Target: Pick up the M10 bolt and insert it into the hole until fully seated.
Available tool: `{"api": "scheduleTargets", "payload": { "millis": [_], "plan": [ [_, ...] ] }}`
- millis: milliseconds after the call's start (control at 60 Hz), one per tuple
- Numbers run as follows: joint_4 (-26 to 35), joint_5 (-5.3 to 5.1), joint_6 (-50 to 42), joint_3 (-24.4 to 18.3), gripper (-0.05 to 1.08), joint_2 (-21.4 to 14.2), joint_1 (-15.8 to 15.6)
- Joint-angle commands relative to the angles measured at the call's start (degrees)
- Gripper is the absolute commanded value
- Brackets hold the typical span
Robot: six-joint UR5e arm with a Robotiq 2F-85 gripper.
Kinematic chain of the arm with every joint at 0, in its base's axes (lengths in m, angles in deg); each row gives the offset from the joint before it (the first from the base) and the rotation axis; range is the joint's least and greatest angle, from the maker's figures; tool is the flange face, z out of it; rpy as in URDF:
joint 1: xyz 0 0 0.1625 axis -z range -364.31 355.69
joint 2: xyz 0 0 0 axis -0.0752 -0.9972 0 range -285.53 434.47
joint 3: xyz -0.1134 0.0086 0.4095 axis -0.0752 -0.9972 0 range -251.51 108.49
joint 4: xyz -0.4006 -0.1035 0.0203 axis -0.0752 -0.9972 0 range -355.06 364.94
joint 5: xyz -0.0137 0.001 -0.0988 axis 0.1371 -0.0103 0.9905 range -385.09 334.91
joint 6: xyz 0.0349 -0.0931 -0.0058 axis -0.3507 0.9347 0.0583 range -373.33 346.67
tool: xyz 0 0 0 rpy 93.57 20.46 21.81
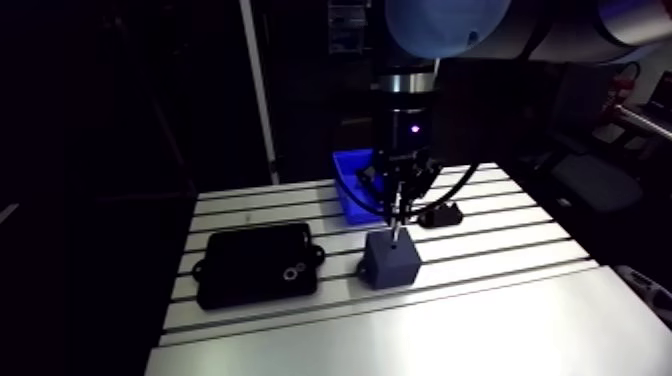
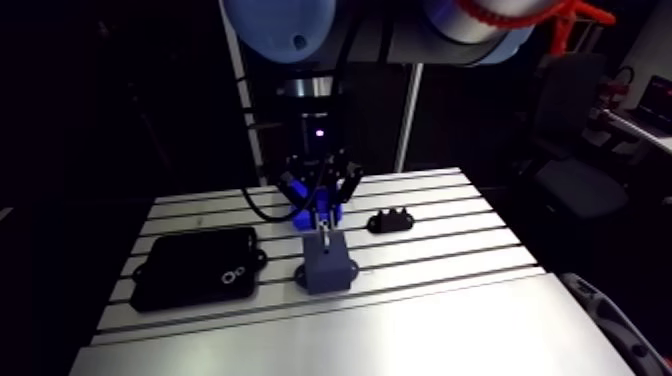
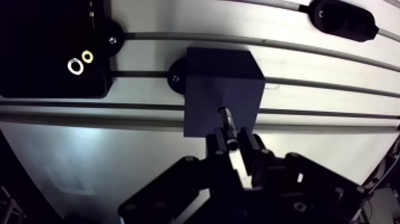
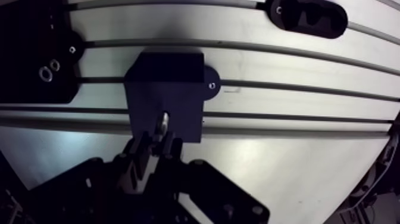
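Slate-blue block [image 1: 390, 262] stands near the middle of the slotted aluminium table [image 1: 450, 320]. With the block as the dial's centre in the arm view and twelve pointing away from the camera, a flat black plate [image 1: 255, 265] lies at nine o'clock, a blue bin [image 1: 350, 190] at about eleven, and a small black fixture [image 1: 440, 214] at about one. The gripper [image 3: 234, 142] hangs straight above the block, clenched on the M10 bolt [image 3: 226, 119]. In the wrist view the bolt's upper end is pinched between the two fingers, and the shank runs ahead of them down to the block's top face. The tip meets that face near its middle, where the hole presumably sits, but the hole itself is hidden by the shank and I cannot tell how far the bolt has entered, if at all. By my reading the pick-up is done and the insertion is the step in hand, at or just short of first contact. The next move calls for a slow, straight descent with the shank kept plumb and centred on the hole. The grasp should open only once the head sits flush on the block, since any tilt could jam the bolt at the hole's mouth.
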Motion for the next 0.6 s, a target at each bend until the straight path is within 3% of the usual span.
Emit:
{"api": "scheduleTargets", "payload": {
  "millis": [17,600],
  "plan": [
    [-0.11,0.09,0.07,0.26,1.08,-0.08,0.07],
    [-0.12,0.0,0.0,1.39,1.08,-0.25,0.07]
  ]
}}
